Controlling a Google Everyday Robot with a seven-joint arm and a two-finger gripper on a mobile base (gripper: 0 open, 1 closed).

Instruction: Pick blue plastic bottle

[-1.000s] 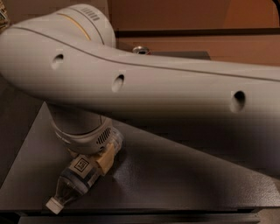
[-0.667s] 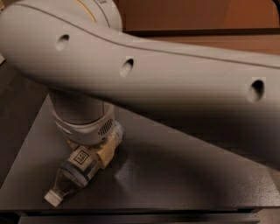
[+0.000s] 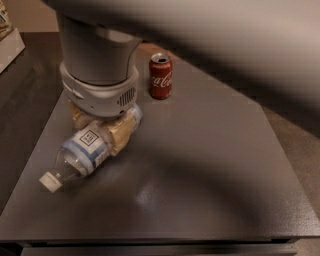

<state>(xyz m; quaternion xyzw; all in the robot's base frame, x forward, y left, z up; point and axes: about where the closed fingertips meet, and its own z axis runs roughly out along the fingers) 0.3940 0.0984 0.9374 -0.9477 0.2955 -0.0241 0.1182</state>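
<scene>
Above the dark table [image 3: 210, 190] the bottle [image 3: 82, 152] is held on its side left of centre, its white cap [image 3: 50, 181] pointing to 7 o'clock. The gripper [image 3: 102, 127] lifts the bottle near its far end, tan fingers [image 3: 121, 132] pinching it from both sides. Beyond, at 1 o'clock from the gripper, a red can [image 3: 160, 76] stands upright, apart from both

Gripper [image 3: 105, 132] low over the left half of the table [image 3: 210, 165]. Tabletop is dark grey and matte, with a dull light patch [image 3: 150, 195] nearer the camera, right of gripper. Dark floor [image 3: 25, 100] to its left, brownish floor [image 3: 300, 150] far right. Beige wall [image 3: 30, 15] behind.
</scene>
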